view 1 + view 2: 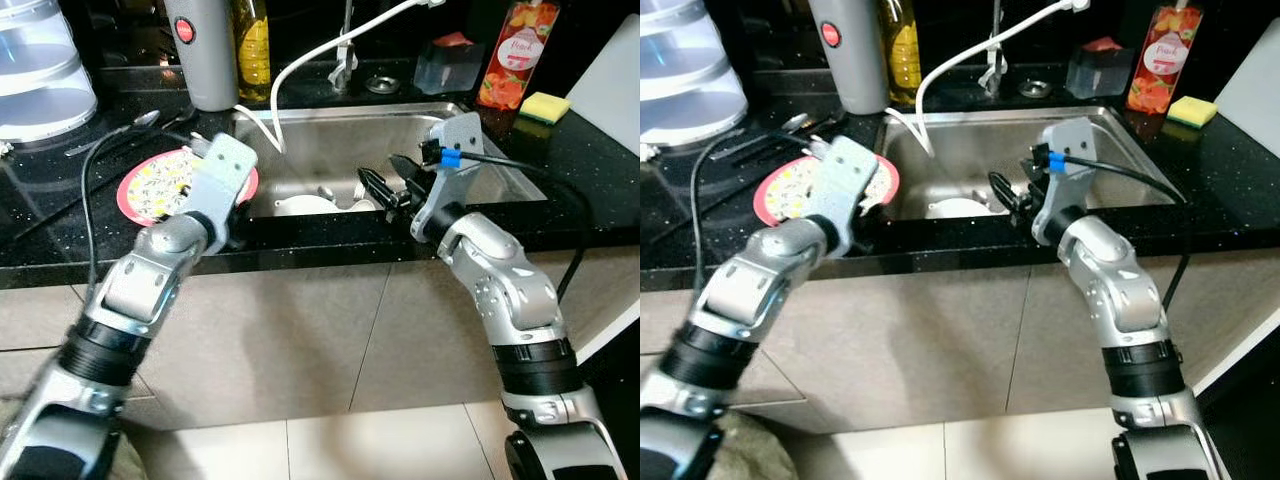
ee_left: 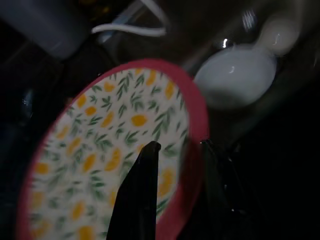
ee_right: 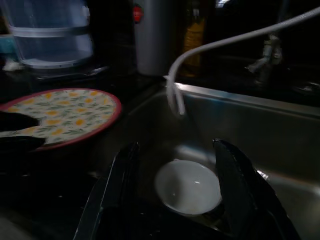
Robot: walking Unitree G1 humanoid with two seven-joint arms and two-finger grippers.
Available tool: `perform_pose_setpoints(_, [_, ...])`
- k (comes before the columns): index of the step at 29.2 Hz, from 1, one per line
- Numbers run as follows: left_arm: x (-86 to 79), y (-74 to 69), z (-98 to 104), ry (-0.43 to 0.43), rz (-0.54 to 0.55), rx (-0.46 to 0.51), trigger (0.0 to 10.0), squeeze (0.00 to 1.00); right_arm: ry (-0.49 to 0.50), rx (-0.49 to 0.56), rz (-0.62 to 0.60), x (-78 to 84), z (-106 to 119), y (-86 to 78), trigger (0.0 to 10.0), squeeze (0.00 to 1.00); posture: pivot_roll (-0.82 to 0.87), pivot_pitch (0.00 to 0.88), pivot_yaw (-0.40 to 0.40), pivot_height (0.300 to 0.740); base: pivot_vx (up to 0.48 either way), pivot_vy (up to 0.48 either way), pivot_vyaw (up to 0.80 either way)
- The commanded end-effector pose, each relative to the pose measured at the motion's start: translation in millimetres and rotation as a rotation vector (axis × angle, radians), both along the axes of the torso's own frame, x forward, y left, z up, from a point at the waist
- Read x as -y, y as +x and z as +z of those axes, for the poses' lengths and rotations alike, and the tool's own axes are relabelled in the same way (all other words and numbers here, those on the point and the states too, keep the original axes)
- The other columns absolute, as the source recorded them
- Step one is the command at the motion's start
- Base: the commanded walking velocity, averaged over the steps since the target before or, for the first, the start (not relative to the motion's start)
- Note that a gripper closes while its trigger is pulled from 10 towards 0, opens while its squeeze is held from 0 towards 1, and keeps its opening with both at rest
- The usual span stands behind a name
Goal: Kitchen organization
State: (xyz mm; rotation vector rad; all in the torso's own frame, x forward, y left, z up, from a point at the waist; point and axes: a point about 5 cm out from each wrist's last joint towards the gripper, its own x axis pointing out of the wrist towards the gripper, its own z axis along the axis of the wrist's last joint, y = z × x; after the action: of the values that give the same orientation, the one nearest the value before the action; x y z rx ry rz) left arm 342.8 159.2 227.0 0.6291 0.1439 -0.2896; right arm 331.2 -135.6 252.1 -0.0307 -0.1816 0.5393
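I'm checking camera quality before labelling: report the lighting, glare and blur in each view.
Left eye view: bright and mostly sharp, glare on the steel sink, left arm slightly blurred. Right eye view: much the same. Left wrist view: dark and soft, with the patterned plate lit and the left gripper near-silhouette. Right wrist view: dim, the white bowl catching light between the right gripper fingers.
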Motion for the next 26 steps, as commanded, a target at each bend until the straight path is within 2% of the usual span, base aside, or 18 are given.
perform_pose_setpoints(1, [-6.2,0.1,-4.4,0.09,-0.008,-0.028,10.0,0.0,-0.006,-0.013,0.041,-5.6,-1.6,-5.4,10.0,0.0,0.06,0.0,0.033,0.74,0.0,0.0,0.0])
perform_pose_setpoints(2, [-12.2,-0.8,-5.3,0.162,-0.009,-0.024,10.0,0.0,-0.004,-0.014,0.044,-6.2,-1.3,-7.0,10.0,0.0,0.06,0.0,0.031,0.74,0.0,0.0,0.0])
perform_pose_setpoints(3, [-12.2,-0.8,-5.3,0.162,-0.009,-0.024,10.0,0.0,-0.004,-0.014,0.044,-6.2,-1.3,-7.0,10.0,0.0,0.06,0.0,0.031,0.74,0.0,0.0,0.0])
perform_pose_setpoints(5, [-19.7,-1.6,-4.4,0.248,-0.009,-0.005,10.0,0.0,0.003,-0.026,0.03,-5.6,-1.6,-7.3,10.0,0.0,0.06,0.0,0.026,0.74,0.0,0.0,0.0])
perform_pose_setpoints(12, [-26.8,-5.4,1.3,0.233,-0.092,-0.059,10.0,0.0,0.001,-0.028,0.047,-10.1,-0.3,-5.9,10.0,0.0,0.07,0.0,0.015,0.74,0.0,0.0,0.0])
perform_pose_setpoints(16, [-35.8,-2.8,20.0,0.308,-0.173,-0.047,10.0,0.0,0.005,-0.024,0.057,-13.1,3.1,-4.1,10.0,0.0,0.08,0.0,0.003,0.74,0.0,0.0,0.0])
perform_pose_setpoints(17, [-41.2,-2.2,28.4,0.326,-0.179,-0.037,10.0,0.0,0.003,-0.024,0.059,-13.6,3.1,-4.2,10.0,0.0,0.08,0.0,0.012,0.74,0.0,0.0,0.0])
perform_pose_setpoints(20, [-48.3,-0.9,34.5,0.352,-0.162,-0.024,10.0,0.0,0.004,-0.024,0.055,-13.3,2.8,-4.4,10.0,0.0,0.08,0.0,0.012,0.74,0.0,0.0,0.0])
perform_pose_setpoints(22, [-75.0,6.8,46.6,0.367,-0.002,0.012,10.0,0.0,0.01,-0.026,0.044,-12.5,2.6,-5.3,10.0,0.0,0.08,0.0,0.022,0.74,0.0,0.0,0.0])
perform_pose_setpoints(23, [-89.5,10.9,50.3,0.325,0.099,0.026,10.0,0.0,0.011,-0.027,0.041,-11.9,2.1,-6.5,10.0,0.0,0.07,0.0,0.026,0.74,0.0,0.0,0.0])
perform_pose_setpoints(25, [-122.1,18.9,47.4,0.079,0.353,0.035,10.0,0.0,0.01,-0.039,0.02,-7.9,-1.1,-7.3,10.0,0.0,0.08,0.0,0.021,0.74,0.0,0.0,0.0])
perform_pose_setpoints(26, [-122.1,18.9,47.4,0.079,0.353,0.035,10.0,0.0,0.01,-0.039,0.02,-7.9,-1.1,-7.3,10.0,0.0,0.08,0.0,0.021,0.74,0.0,0.0,0.0])
